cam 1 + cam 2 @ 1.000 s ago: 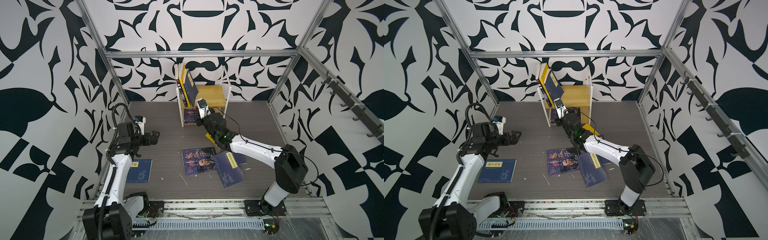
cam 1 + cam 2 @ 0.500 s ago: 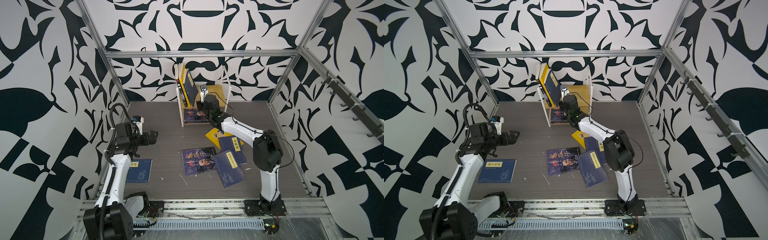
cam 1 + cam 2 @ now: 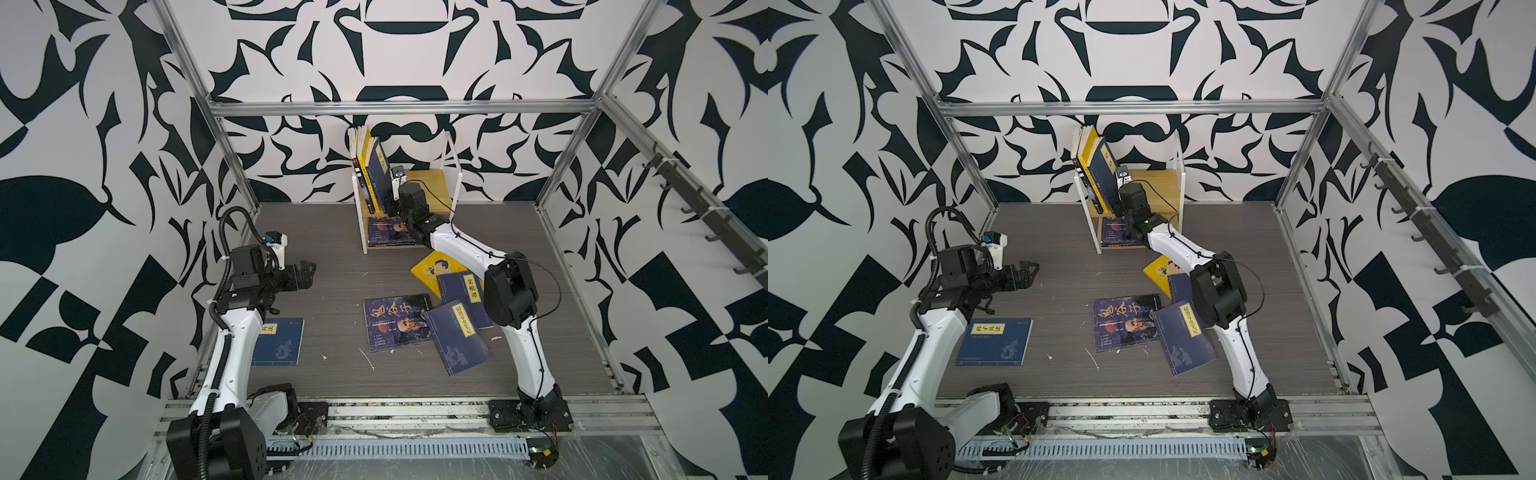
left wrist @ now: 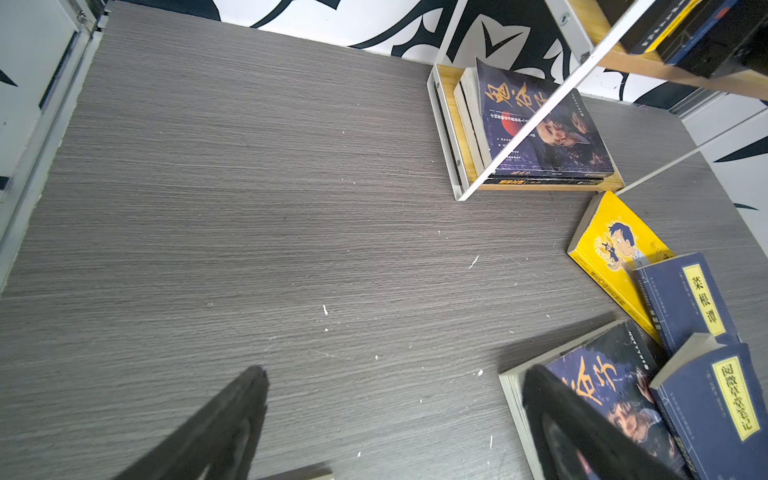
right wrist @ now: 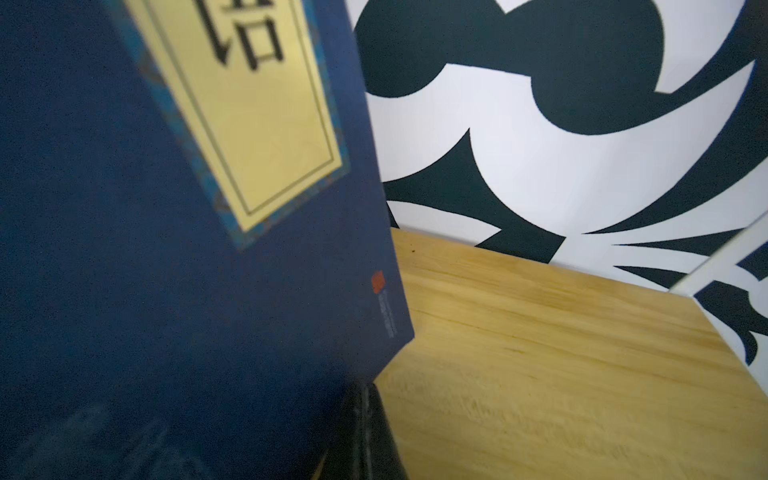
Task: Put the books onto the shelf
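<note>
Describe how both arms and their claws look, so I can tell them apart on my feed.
Both arms match: white link shells, black joint housings. The left arm carries a black ribbed hose; the right arm a thin black cable. Left claw and right claw: black fingers.

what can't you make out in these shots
- right hand: tips hidden behind its wrist in both top views; only a dark blur at the frame edge in the right wrist view.
- leaning navy book: title cut off by the frame edge, blurred, right wrist view.
- other upper-tier books: spine text too small in top views.
</note>
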### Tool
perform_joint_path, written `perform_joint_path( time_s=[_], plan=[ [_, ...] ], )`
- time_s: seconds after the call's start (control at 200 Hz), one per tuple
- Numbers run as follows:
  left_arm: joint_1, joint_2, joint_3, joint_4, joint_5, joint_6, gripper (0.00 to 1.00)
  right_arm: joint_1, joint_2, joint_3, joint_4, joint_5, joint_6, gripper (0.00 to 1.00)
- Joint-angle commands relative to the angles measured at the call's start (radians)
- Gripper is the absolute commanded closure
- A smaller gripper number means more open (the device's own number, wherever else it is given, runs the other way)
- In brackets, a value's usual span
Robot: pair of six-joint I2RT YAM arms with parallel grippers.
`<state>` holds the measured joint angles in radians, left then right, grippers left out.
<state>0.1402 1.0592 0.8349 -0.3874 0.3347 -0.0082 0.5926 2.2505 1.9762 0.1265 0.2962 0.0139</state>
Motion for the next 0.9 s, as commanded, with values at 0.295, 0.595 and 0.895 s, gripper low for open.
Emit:
perform_joint_path(
  time_s=[0.295,0.595,0.895],
  plan=[
    [0.012,-0.019,0.006,-0.012,0.005,0.0,0.0,0.007,0.029,0.105,-0.041,-0.045,0.035,1.0],
    [0.018,-0.019,0.009,-0.016,0.003,-0.001,0.0,0.007,0.047,0.158,-0.074,-0.058,0.031,1.0],
    [0.03,0.004,0.063,-0.095,-0.144,0.044,0.0,0.007,-0.161,-0.07,-0.007,-0.013,-0.024,1.0]
  ],
)
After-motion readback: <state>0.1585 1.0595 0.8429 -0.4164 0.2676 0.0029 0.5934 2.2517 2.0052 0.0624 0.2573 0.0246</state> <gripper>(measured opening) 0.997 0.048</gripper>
